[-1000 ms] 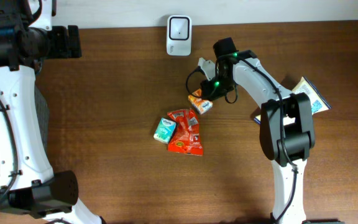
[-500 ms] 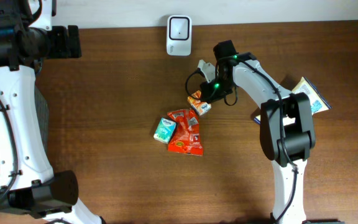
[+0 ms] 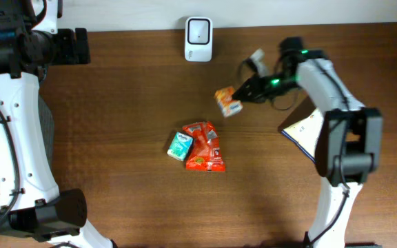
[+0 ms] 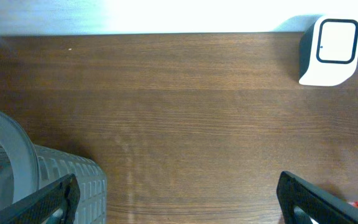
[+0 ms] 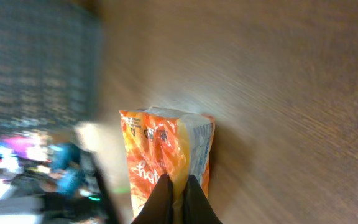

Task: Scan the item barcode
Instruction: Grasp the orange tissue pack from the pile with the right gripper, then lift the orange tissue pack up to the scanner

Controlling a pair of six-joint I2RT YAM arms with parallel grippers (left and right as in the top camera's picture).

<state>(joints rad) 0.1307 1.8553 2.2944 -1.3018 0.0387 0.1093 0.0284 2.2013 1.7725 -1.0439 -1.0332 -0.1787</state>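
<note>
My right gripper (image 3: pixel 245 91) is shut on the edge of a small orange snack packet (image 3: pixel 227 101), which hangs above the table, to the right of and below the white scanner (image 3: pixel 198 30). In the right wrist view, the black fingertips (image 5: pixel 164 198) pinch the packet (image 5: pixel 166 146) at its lower seam, and orange and white print faces the camera. My left gripper (image 4: pixel 179 208) stands wide open at the table's far left with nothing between its fingers. The scanner (image 4: pixel 329 48) shows at the upper right of the left wrist view.
A red snack packet (image 3: pixel 205 146) and a teal packet (image 3: pixel 180 145) lie together mid-table. A white and blue flat box (image 3: pixel 303 129) lies at the right, partly under my right arm. A grey ribbed basket (image 4: pixel 48 186) sits beside my left gripper.
My right gripper closed on the orange packet beside the pile, lifted it and swung right. The teal and red packets shifted slightly. The left arm stayed still.
</note>
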